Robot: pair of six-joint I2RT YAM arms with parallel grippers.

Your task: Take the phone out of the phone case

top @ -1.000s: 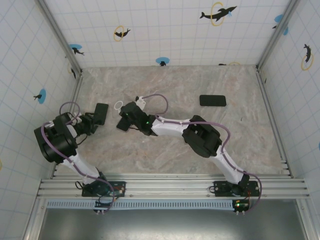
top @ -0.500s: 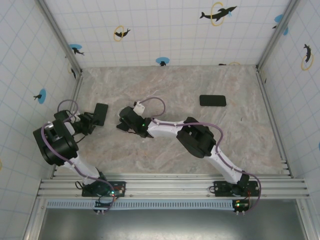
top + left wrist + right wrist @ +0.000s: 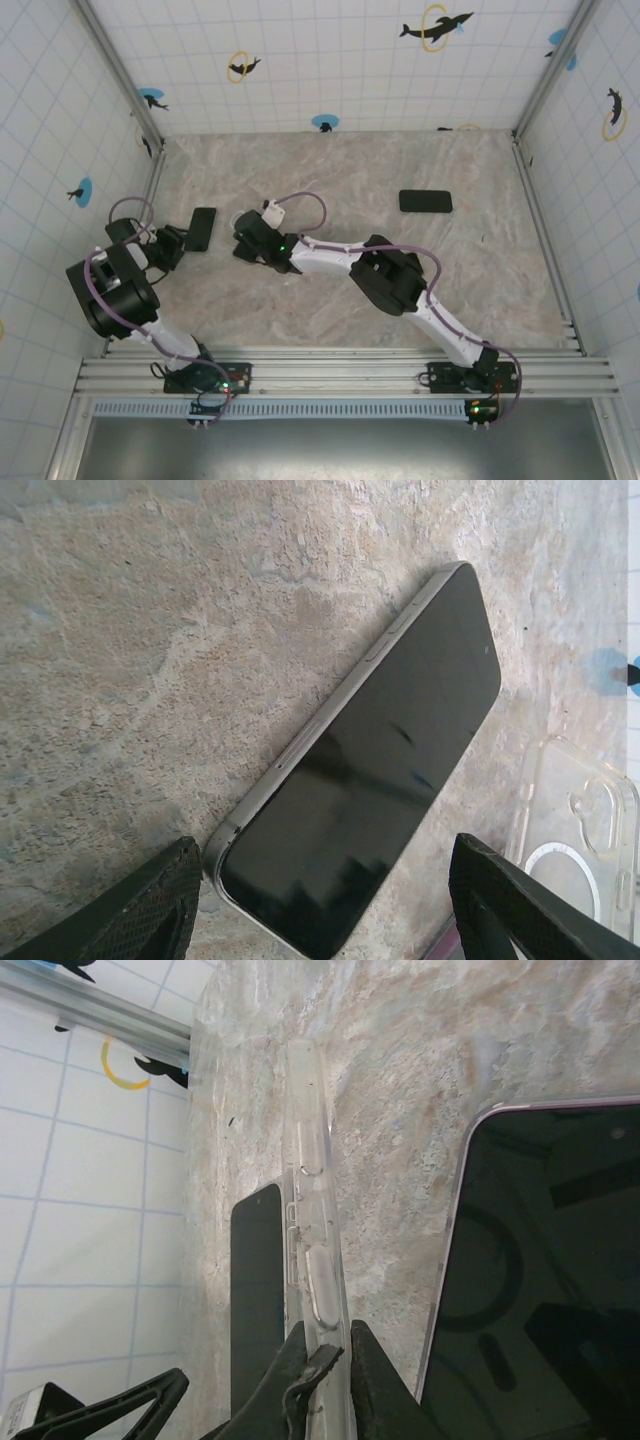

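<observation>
Black glass-fronted phone with a silver metal edge [image 3: 370, 780] lies flat on the marbled stone-look bench [image 3: 330, 170], screen up, bare, w/ no case on it. It sits right in front of the left fingers [image 3: 155, 910], which are spread wide. The phone's near corner lies btwn the two tips, not touched by either. Its long axis runs diagonally away from those fingers; from the top view it points roughly away from the arm bases, far left of the bench [image 3: 201, 228]. Left arm is clearly the nearer one.

Clear plastic phone case [image 3: 312, 1210] is just beside the phone on its right, apart from it. Right fingers [image 3: 283, 1375] are pressed together on the case's side wall, holding it edge-on; button cut-outs show along the rim. From the left wrist view its back shows a white ring and a camera opening [image 3: 580, 820]. Can't tell whether the case touches the bench.

Judgement: separation looks done, so what's left is prob. only setting the case down.

Materials: phone is rigid, glossy, slippery glass w/ a thin metal band. Case is see-through, thin-walled, likely flexes under the pinch. Bench is matte and rough-looking.

Also a second dark phone with a pinkish edge [image 3: 540, 1260] next to the right fingers, and a third dark phone [image 3: 425, 201] well apart at right.
</observation>
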